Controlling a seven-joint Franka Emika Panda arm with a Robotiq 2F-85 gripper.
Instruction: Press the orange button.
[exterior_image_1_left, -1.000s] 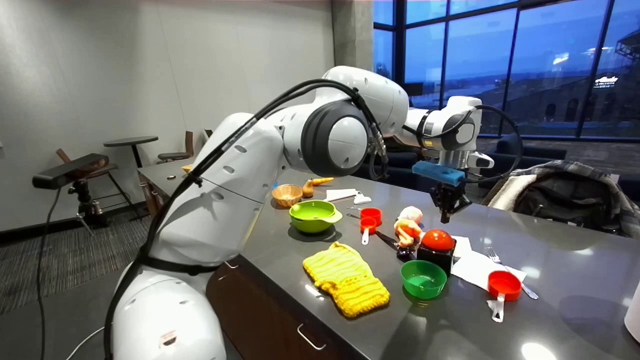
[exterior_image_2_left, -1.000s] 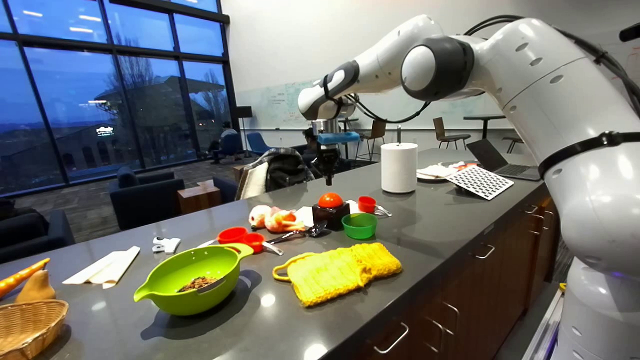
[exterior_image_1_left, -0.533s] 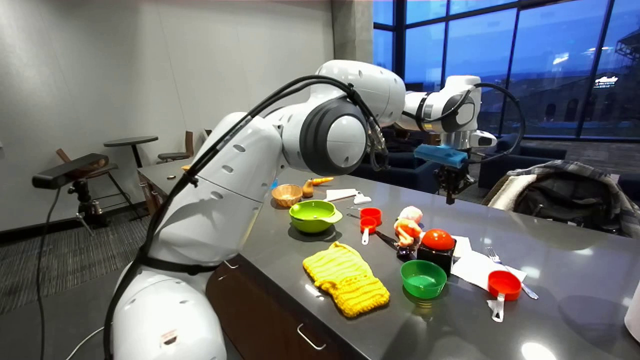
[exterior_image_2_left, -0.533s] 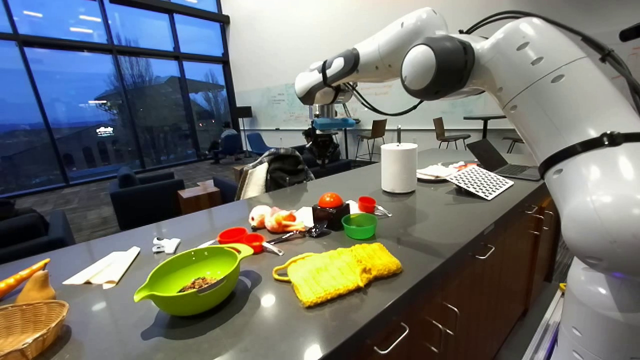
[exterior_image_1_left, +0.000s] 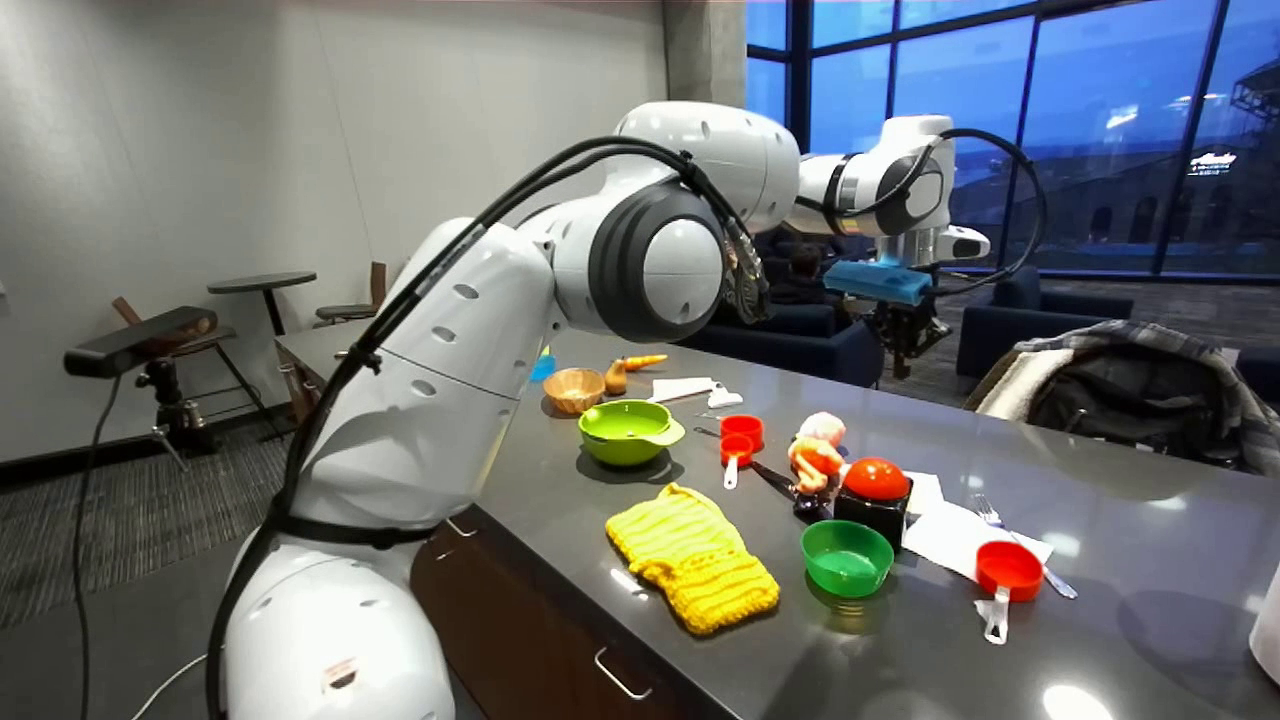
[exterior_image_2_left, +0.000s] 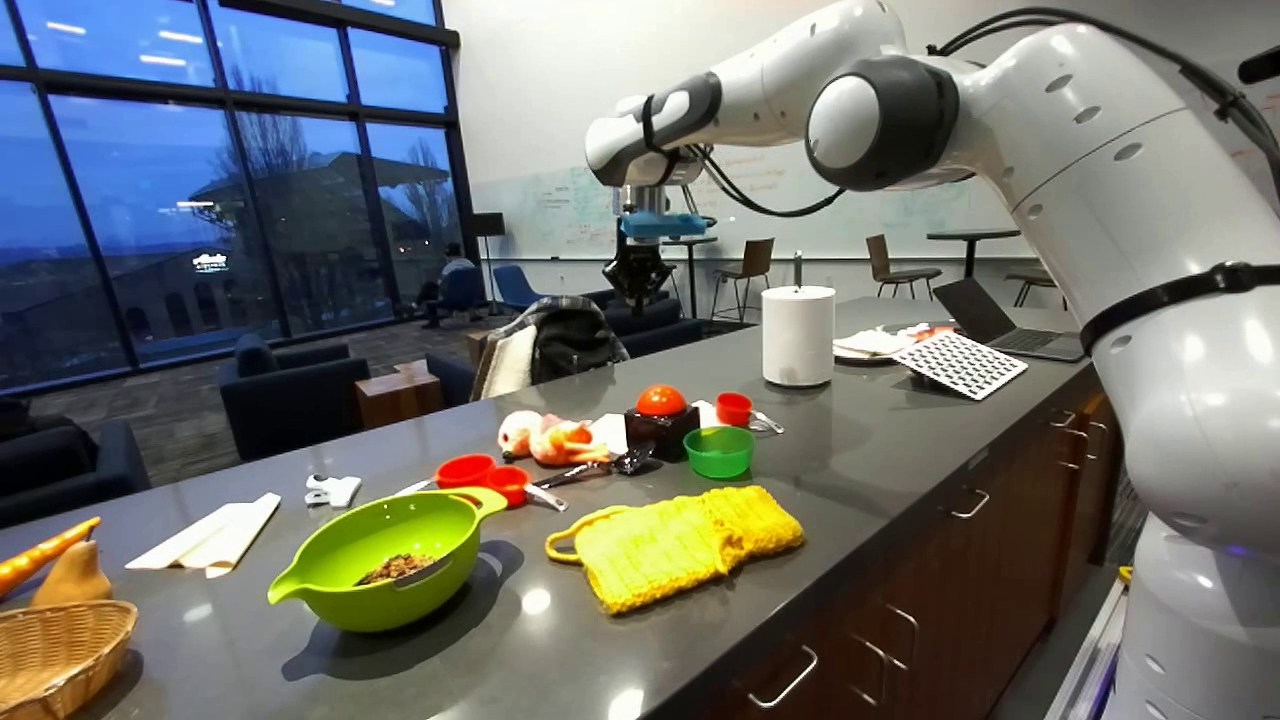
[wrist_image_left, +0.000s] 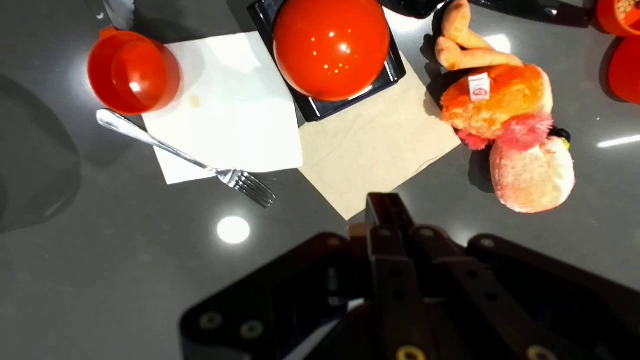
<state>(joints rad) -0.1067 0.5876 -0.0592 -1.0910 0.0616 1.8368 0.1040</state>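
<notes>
Orange button (wrist_image_left: 332, 47), closed pincer (wrist_image_left: 389, 204), illegible tag (wrist_image_left: 479, 87)

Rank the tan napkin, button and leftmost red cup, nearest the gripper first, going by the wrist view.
1. Tan napkin: centre, just beyond the gripper.
2. Button: top centre.
3. Leftmost red cup: upper left.

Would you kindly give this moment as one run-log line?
orange button: on black base | gripper: shut, empty, hanging well clear of button | contact: none
</notes>
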